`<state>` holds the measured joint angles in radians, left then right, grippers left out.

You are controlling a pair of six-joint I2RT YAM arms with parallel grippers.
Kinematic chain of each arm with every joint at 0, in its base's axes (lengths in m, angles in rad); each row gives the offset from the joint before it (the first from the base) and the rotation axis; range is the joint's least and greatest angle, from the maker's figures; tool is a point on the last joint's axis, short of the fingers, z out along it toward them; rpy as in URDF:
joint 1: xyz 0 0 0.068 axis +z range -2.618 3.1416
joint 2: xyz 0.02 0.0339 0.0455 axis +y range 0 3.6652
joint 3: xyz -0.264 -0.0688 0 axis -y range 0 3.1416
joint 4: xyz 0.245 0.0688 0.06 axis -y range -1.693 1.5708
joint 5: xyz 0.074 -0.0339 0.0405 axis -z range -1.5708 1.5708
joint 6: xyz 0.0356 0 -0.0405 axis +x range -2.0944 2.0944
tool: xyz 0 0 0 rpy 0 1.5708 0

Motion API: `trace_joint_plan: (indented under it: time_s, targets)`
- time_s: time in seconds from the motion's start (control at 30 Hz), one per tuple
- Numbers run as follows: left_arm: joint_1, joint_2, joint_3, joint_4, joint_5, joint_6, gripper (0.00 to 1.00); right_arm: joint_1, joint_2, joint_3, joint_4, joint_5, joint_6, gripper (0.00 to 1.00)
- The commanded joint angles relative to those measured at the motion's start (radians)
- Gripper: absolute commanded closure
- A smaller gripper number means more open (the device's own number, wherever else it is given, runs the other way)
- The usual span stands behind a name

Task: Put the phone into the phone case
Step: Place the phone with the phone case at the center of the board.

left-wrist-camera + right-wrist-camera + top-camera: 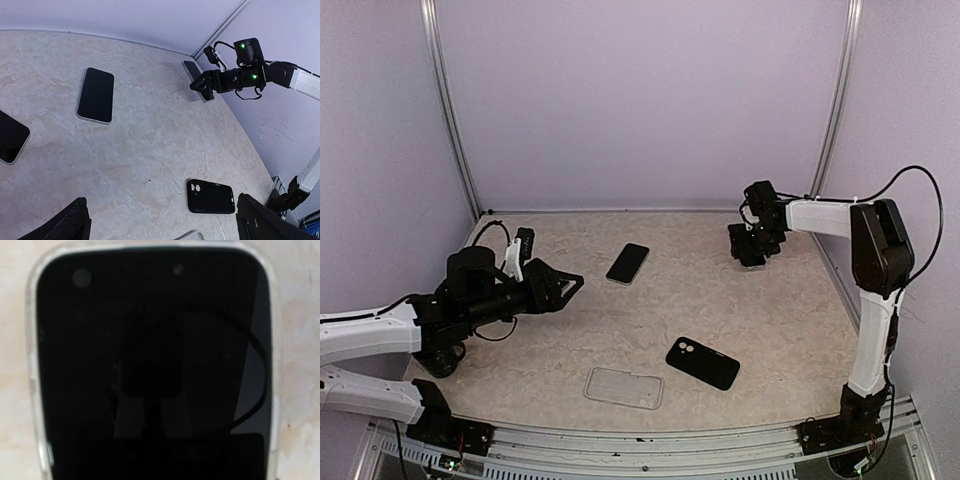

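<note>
A bare black phone (pixel 628 263) (pixel 96 94) lies screen up at the table's middle back. A black phone case (pixel 702 362) (pixel 210 196) and a clear case (pixel 624 387) (pixel 190 235) lie empty near the front. My left gripper (pixel 558 276) (pixel 165 220) hovers open at the left, holding nothing. My right gripper (pixel 752 255) (pixel 202 87) is down on another phone in a clear case (pixel 190 70) (pixel 150 365) at the back right. That phone fills the right wrist view. My fingers do not show there, so a grip cannot be judged.
A third dark phone (pixel 525 243) (pixel 10 136) lies at the back left, beside the left arm. Lilac walls with metal posts (pixel 835 110) close the back and sides. The table's front rail (pixel 650 440) runs between the arm bases.
</note>
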<state>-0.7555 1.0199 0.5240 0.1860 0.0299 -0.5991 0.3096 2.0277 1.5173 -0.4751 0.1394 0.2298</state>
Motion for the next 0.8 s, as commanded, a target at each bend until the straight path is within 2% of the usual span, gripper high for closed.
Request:
trace_joint_plan:
  time_s: [0.0, 0.2, 0.77]
  targets:
    - [-0.015, -0.017, 0.031, -0.019, -0.064, 0.037, 0.01, -0.023, 0.038, 0.050, 0.008, -0.008, 0.042, 0.64]
    - [-0.024, -0.015, 0.033, -0.020, -0.073, 0.041, 0.01, -0.032, 0.082, 0.088, -0.003, -0.002, 0.053, 0.59]
    - [-0.036, -0.002, 0.039, -0.012, -0.076, 0.036, 0.01, -0.042, 0.157, 0.139, -0.012, -0.021, 0.051, 0.57]
